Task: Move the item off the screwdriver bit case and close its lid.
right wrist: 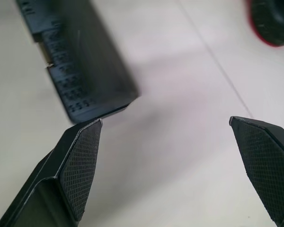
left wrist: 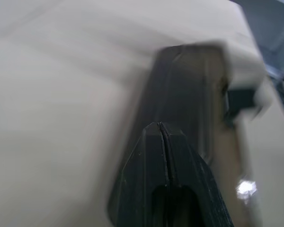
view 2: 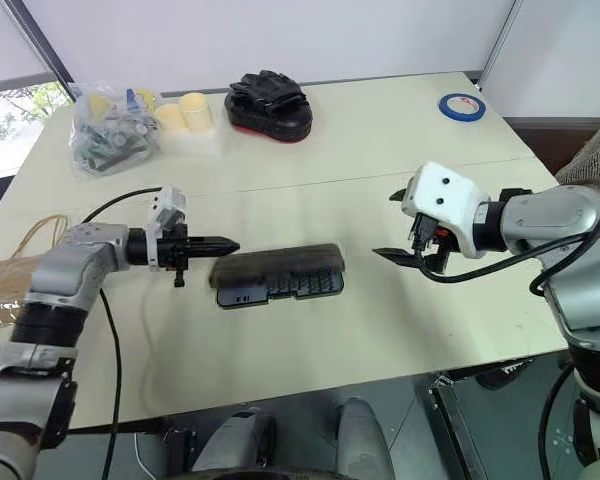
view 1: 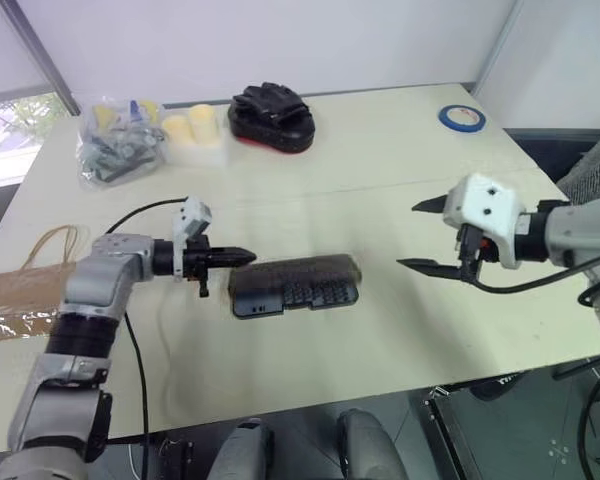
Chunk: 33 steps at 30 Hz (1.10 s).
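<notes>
Near the front of the worktop [view 1: 400, 170], the screwdriver bit case [view 2: 278, 274] lies flat, lid [view 1: 300, 270] partly open; the paper bag [view 1: 25, 290] sits far left. Left claw [view 2: 225, 244] clenched, right claw [view 2: 392, 225] released, both empty: task not done yet

Bare table [view 1: 400, 180] on all sides of screwdriver bit case [view 1: 295, 284]; clutter confined to far and left edges.

Table [view 1: 400, 170]: case [view 1: 295, 284], paper bag [view 1: 20, 290], tape roll [view 1: 462, 118].
</notes>
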{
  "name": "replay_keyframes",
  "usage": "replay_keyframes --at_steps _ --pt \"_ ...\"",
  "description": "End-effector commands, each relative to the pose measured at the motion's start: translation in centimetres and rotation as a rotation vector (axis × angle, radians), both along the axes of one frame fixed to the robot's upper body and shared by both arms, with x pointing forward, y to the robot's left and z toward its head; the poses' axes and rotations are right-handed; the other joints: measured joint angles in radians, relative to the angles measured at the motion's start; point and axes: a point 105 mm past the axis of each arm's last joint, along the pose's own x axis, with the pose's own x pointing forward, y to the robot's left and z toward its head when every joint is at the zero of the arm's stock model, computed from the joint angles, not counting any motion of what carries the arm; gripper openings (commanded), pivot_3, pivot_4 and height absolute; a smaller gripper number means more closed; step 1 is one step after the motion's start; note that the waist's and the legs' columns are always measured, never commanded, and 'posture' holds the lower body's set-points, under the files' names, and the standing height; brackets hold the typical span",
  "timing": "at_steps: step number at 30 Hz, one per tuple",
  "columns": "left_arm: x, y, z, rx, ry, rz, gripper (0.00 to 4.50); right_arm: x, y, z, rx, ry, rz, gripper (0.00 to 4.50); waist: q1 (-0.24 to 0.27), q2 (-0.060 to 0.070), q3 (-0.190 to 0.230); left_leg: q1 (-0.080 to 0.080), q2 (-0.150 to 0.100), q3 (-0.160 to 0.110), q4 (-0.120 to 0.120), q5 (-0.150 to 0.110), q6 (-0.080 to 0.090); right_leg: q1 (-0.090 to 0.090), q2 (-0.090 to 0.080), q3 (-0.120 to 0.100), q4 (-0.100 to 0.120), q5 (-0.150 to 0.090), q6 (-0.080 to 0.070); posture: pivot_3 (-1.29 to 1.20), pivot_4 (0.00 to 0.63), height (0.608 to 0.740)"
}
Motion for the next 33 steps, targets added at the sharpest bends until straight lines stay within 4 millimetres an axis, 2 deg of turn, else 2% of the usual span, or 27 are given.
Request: replay_keyframes --at_steps 1,4,7,10,13,16,18,20,21,25,29,33 --pt "-2.0 -0.6 -0.7 0.049 0.021 -0.101 0.00 0.3 1.0 1.3 0.103 -0.056 -0.023 4.48 0.002 0.000 0.000 0.000 0.000 0.000 0.000 0.000 0.000 0.000 0.000 0.000 0.000 0.000 0.000 0.00 0.150 0.740" --pt "-2.9 -0.6 -2.4 0.106 0.038 -0.135 0.00 0.7 2.0 0.5 0.161 -0.045 -0.030 4.48 0.006 0.000 0.000 0.000 0.000 0.000 0.000 0.000 0.000 0.000 0.000 0.001 0.000 0.000 0.000 0.00 0.150 0.740" --pt "-2.8 -0.8 -2.7 0.122 0.027 -0.147 0.00 0.8 3.0 0.0 0.228 -0.017 -0.027 4.48 0.020 0.000 0.000 0.000 0.000 0.000 0.000 0.000 0.000 0.000 0.000 0.001 -0.001 0.000 0.000 0.00 0.150 0.740" --pt "-2.0 -1.6 -1.9 0.107 -0.005 -0.159 0.00 0.6 4.5 -0.5 0.287 0.041 0.004 4.48 0.030 0.000 0.000 0.000 0.000 0.000 0.001 0.000 0.000 0.001 0.000 0.000 -0.001 0.000 0.000 0.00 0.150 0.740" --pt "-0.8 -2.6 -0.5 0.065 -0.025 -0.160 0.00 -0.6 6.2 -1.3 0.307 0.113 0.089 4.48 0.033 0.000 0.000 -0.001 -0.001 0.000 0.002 0.000 0.000 0.001 0.000 0.000 -0.001 0.000 0.000 0.00 0.150 0.740" --pt "-0.5 -3.1 -0.6 0.068 -0.010 -0.173 0.00 -1.0 6.8 -2.1 0.278 0.132 0.113 4.48 0.025 0.000 0.000 -0.001 -0.001 0.000 0.002 0.000 0.000 0.001 0.000 0.000 -0.001 0.000 0.000 0.00 0.150 0.740" --pt "-1.4 -2.8 -2.7 0.149 0.023 -0.210 0.00 -1.1 6.9 -2.3 0.281 0.141 0.112 4.48 0.017 0.000 0.000 0.000 -0.001 0.000 0.001 0.000 0.000 0.001 0.000 0.000 0.000 0.000 0.000 0.00 0.150 0.740" --pt "-2.8 -1.4 -6.0 0.280 0.059 -0.251 0.00 -0.9 6.8 -2.4 0.282 0.141 0.103 4.48 0.010 0.000 0.000 0.003 0.000 0.001 -0.001 0.000 0.001 0.001 0.000 0.000 0.000 0.000 0.000 0.00 0.150 0.740" --pt "-3.3 -0.7 -7.0 0.320 0.071 -0.263 0.00 -0.7 6.8 -2.4 0.283 0.140 0.096 4.48 0.010 0.000 0.000 0.004 0.000 0.002 -0.003 -0.001 0.001 0.001 0.000 0.000 0.000 0.000 0.000 0.00 0.150 0.740" --pt "-3.2 1.4 -8.8 0.416 0.079 -0.234 0.00 -0.6 6.4 -2.6 0.273 0.147 0.083 4.48 0.023 0.005 -0.004 0.008 0.001 0.001 -0.002 -0.003 0.006 0.007 0.001 0.000 -0.002 0.000 0.000 0.00 0.150 0.740" --pt "-1.9 1.3 -8.4 0.401 0.032 -0.179 0.00 -1.8 6.7 -2.9 0.297 0.230 0.136 4.48 0.028 0.009 -0.009 0.009 0.000 0.001 -0.001 -0.004 0.007 0.011 0.001 -0.001 -0.005 0.000 0.000 0.00 0.150 0.740" --pt "-0.5 -0.6 -5.8 0.253 0.006 -0.140 0.00 -3.9 7.2 -3.3 0.330 0.366 0.224 4.48 0.029 0.009 -0.009 0.009 0.000 0.000 0.000 -0.004 0.007 0.013 0.001 -0.002 -0.006 0.000 0.000 0.00 0.150 0.740"
